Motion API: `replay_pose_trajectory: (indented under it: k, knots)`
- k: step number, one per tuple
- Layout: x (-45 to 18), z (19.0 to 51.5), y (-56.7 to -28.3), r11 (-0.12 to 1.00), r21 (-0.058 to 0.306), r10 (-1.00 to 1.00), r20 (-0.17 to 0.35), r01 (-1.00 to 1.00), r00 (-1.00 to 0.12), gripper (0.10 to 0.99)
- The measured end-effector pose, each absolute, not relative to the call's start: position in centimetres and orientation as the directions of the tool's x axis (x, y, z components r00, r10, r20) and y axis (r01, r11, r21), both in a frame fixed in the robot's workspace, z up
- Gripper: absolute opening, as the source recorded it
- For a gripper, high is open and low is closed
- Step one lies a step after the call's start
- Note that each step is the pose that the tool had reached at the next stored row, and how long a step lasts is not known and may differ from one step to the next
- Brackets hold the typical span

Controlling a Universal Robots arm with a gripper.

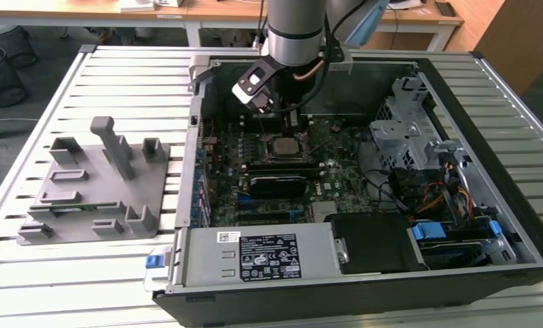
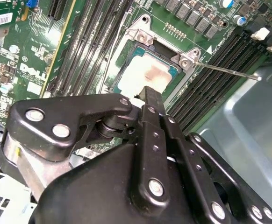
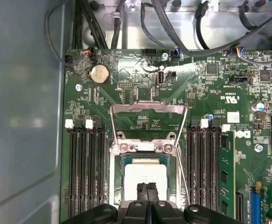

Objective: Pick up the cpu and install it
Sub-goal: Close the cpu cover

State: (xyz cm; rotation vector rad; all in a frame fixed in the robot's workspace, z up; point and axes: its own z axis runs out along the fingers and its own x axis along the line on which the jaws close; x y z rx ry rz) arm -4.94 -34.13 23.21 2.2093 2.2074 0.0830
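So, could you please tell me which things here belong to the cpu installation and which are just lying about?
Belong to the job: cpu, lying in the socket; gripper, shut, tips over it.
Just lying about: grey fixture; coin battery; memory slots; power supply.

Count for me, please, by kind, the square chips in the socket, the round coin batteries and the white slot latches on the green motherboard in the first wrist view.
Square silver-grey metal-topped cpu: 1
Round silver coin battery: 1
Small white plastic slot latches: 4
Total: 6
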Motion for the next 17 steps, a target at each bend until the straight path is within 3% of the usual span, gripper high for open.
replay_pose_trajectory:
  k: [17]
  knots:
    - [-4.9,25.5,-35.0,-0.002,0.041,1.000,0.025,0.999,0.000,0.106]
